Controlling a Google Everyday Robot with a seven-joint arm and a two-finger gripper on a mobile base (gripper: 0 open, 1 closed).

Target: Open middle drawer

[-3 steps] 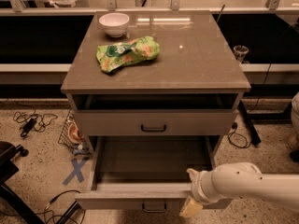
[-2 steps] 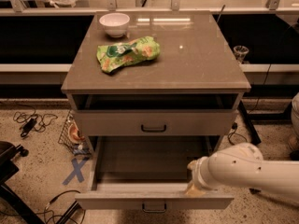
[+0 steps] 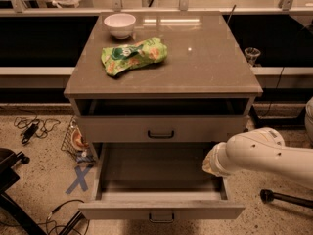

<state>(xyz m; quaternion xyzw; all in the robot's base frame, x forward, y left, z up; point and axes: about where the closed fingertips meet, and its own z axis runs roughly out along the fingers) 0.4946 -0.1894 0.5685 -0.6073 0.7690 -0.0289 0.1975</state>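
Note:
The middle drawer (image 3: pixel 161 210) is pulled far out of the grey-brown cabinet. Its inside shows bare, and its small black bar handle (image 3: pixel 161 218) sits at the centre of the front, near the bottom edge of the view. Above it the top drawer (image 3: pixel 160 128), with its own black handle, is pushed in under a dark gap below the countertop. The lowest drawer is hidden beneath the open one. My gripper (image 3: pixel 209 163) is at the end of the white arm coming in from the right. It hangs over the right side wall of the open drawer, apart from the handle.
On the countertop (image 3: pixel 210 62) lie a green chip bag (image 3: pixel 133 56) and a white bowl (image 3: pixel 120 24). Cables (image 3: pixel 34 127) and a blue X mark (image 3: pixel 78 179) are on the floor to the left, with a wire basket (image 3: pixel 76 141) beside the cabinet. A black stand base (image 3: pixel 279 196) is on the floor at the right.
My gripper has moved up and back from the right end of the drawer front to above the drawer's right wall. The drawer stays pulled out.

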